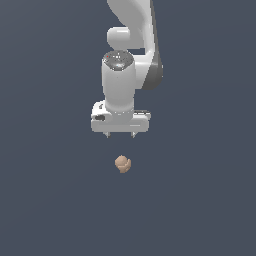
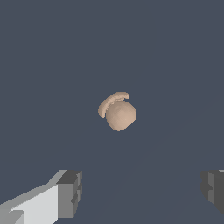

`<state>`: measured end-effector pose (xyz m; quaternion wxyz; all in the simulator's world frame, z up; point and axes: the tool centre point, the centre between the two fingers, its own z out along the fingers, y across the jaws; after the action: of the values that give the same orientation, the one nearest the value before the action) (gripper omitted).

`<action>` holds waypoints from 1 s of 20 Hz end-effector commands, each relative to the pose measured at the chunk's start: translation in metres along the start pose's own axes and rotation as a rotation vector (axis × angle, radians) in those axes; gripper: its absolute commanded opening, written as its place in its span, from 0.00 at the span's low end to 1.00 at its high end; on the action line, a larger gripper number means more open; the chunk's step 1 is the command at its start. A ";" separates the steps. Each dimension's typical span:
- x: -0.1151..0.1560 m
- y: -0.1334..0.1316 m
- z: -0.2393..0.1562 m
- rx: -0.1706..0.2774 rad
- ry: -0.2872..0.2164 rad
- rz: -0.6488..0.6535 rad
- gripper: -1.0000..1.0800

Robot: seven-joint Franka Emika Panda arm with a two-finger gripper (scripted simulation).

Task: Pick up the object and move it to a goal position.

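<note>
The object (image 1: 122, 164) is a small tan-brown lumpy blob lying on the dark grey floor. The white gripper (image 1: 120, 134) hangs a short way above it, fingers pointing down, with a clear gap between fingertips and blob. In the wrist view the object (image 2: 117, 112) shows as a rounded lump with a curved ridge on one side, ahead of the two grey fingertips (image 2: 70, 193). The gripper (image 2: 142, 190) is open, its fingers set wide apart with nothing between them.
A plain dark grey surface (image 1: 200, 200) stretches all around the blob. The white arm (image 1: 132, 45) rises behind the gripper toward the exterior view's top edge.
</note>
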<state>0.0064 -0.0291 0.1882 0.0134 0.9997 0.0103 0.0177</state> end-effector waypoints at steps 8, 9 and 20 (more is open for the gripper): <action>0.005 -0.029 -0.009 0.026 0.012 -0.007 0.96; 0.005 -0.032 -0.010 0.028 0.013 -0.007 0.96; 0.010 -0.030 -0.002 0.025 0.009 -0.062 0.96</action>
<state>0.0141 0.0016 0.1920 0.0007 0.9992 0.0338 0.0226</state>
